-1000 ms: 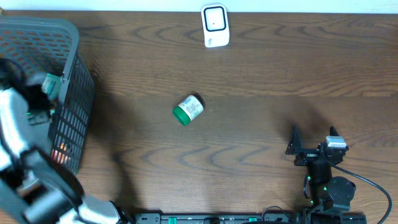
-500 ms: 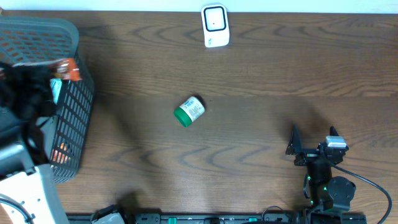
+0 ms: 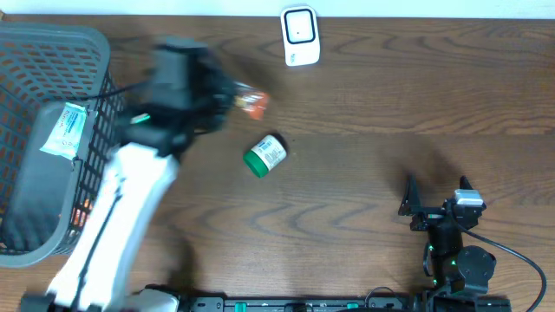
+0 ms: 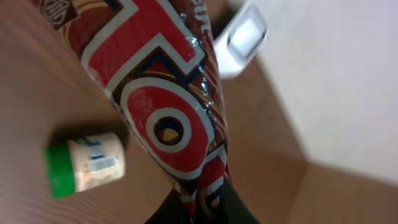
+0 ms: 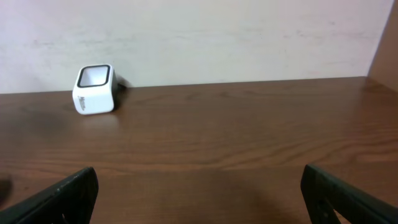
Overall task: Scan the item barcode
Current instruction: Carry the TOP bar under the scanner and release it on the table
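One snack packet is hanging above the worktop, your left pincer clamping its end; its long axis is pointing to the right, not at the scanner just beyond. Your right pincer is standing apart, farther off.

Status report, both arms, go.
Left gripper shut on red snack packet, short of the scanner. Right gripper open, holding nothing. Green-capped bottle on table, not between packet and scanner.

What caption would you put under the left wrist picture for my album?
Left gripper holds a red snack packet; green-capped bottle lies on the table, white scanner beyond.
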